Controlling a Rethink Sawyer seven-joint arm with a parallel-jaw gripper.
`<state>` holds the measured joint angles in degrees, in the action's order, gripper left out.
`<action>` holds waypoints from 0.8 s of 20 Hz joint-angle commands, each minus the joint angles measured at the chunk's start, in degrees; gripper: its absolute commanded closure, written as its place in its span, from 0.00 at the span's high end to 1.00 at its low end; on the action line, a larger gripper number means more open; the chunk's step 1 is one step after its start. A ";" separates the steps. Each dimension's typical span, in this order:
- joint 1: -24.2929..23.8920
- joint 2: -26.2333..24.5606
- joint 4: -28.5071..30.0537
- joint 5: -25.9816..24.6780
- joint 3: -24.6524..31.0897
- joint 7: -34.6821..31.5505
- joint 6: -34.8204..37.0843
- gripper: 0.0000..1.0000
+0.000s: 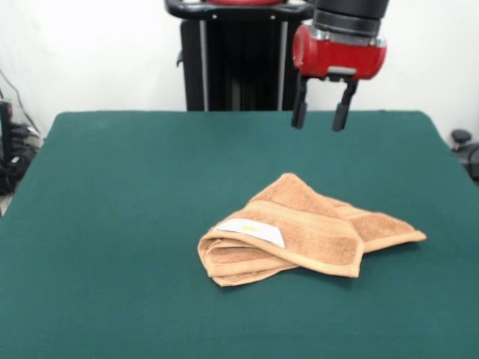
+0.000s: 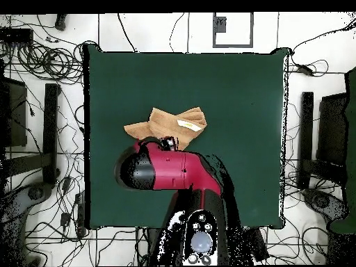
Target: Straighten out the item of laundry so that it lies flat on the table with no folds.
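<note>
The tan-orange towel (image 1: 307, 228) lies crumpled and folded over itself on the green table (image 1: 112, 224), right of centre in the front view. Its white label (image 1: 251, 230) faces up near its left fold. One corner sticks out to the right. My gripper (image 1: 319, 125) hangs open and empty above the table's far side, well above and behind the towel, touching nothing. In the overhead view the towel (image 2: 167, 123) lies just beyond my red arm (image 2: 167, 170), which covers its near edge. The label (image 2: 188, 125) also shows there.
The black pedestal (image 1: 232, 60) stands behind the table's far edge. Cables (image 2: 42, 62) and black stands (image 2: 50, 132) lie on the floor around the table (image 2: 243, 104). Dark gear sits at the front view's left edge (image 1: 11, 149).
</note>
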<state>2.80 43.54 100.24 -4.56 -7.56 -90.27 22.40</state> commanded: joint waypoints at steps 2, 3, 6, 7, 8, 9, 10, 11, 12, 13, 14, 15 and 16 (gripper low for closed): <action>-5.32 -2.57 13.96 4.63 9.01 -13.24 -8.79 1.00; -5.52 -2.96 14.06 4.58 9.19 -13.20 -9.79 1.00; -6.32 -4.29 14.17 4.45 9.75 -13.51 -12.43 1.00; -6.98 -4.83 14.28 4.67 10.42 -13.45 -12.77 1.00; -7.61 -5.42 14.37 4.82 11.08 -13.40 -13.21 1.00; -8.26 -6.09 14.21 5.01 11.74 -13.19 -13.26 1.00; -8.91 -6.76 14.06 5.19 12.40 -12.98 -13.32 1.00; -9.50 -7.52 13.86 5.40 13.08 -12.73 -13.19 1.00; -10.09 -8.27 13.67 5.61 13.75 -12.49 -13.05 1.00; -10.74 -8.71 13.70 5.97 14.60 -12.22 -12.46 1.00; -11.21 -9.17 13.61 6.23 15.36 -11.94 -11.89 1.00; -11.67 -9.63 13.51 6.49 16.12 -11.65 -11.33 1.00; -12.10 -9.96 13.42 6.63 16.94 -11.32 -11.03 1.00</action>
<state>-8.01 39.56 108.83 -1.69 -1.87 -90.27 11.76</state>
